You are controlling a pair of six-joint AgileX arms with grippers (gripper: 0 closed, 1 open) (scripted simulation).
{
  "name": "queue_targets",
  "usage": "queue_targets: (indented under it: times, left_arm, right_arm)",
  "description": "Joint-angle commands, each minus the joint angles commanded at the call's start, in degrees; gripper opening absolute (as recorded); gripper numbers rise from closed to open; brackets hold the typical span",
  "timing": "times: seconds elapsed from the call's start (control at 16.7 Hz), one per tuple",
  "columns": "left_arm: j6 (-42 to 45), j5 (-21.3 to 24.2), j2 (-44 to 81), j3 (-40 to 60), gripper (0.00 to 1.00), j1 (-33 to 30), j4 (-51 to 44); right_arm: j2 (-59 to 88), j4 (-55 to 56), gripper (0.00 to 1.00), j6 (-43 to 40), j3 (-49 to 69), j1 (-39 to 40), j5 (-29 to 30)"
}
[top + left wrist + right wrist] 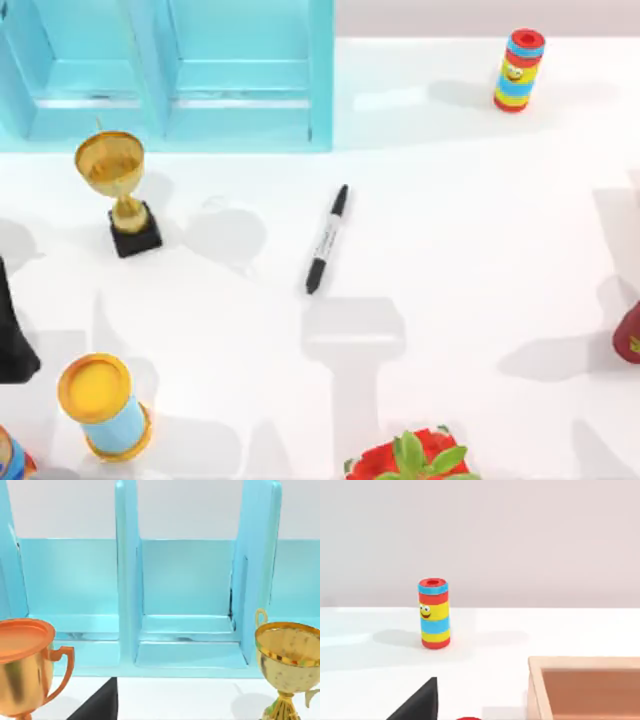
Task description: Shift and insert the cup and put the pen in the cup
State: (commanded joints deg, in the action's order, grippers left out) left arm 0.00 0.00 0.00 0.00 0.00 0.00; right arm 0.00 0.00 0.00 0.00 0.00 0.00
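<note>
Lying flat and untouched on the worktop [480, 250] near the middle of the top view: the pen [327, 240], slanted toward the upper right, well apart from the gold trophy [118, 190] and the blue shelf [320, 100] at upper left, probably left in open space for an easy pick from above. Held low and back, clear of everything: the left hand [97, 707], facing that shelf, and the right hand [417, 702], facing the striped cylinder [434, 614]. Clenched or released: cannot tell for either.

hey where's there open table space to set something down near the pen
Right of the pen, a wide bare patch runs toward the striped cylinder and the table's right edge. A smaller one lies between the pen and the trophy. The near-left corner is crowded by the yellow-rimmed cylinder; the blue rack blocks the far left.
</note>
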Motion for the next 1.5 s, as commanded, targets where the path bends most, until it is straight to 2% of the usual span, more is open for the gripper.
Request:
queue_targets:
  times: [0.24, 0.48, 1.26, 1.5]
  left_arm:
    - [0.00, 0.00, 0.00, 0.00, 1.00, 0.00, 0.00]
    - [0.00, 0.00, 0.00, 0.00, 1.00, 0.00, 0.00]
    - [0.00, 0.00, 0.00, 0.00, 1.00, 0.00, 0.00]
    - [0.00, 0.00, 0.00, 0.00, 1.00, 0.00, 0.00]
  right_arm:
    - [1.76, -1.50, 1.00, -0.55, 1.74, -0.57, 0.02]
    - [12.59, -9.95, 1.00, -3.62, 11.82, -3.72, 0.07]
    - [81.42, -58.06, 1.00, -21.15, 71.47, -21.51, 0.08]
    - [98.53, -69.39, 1.00, -25.25, 85.91, -25.74, 0.12]
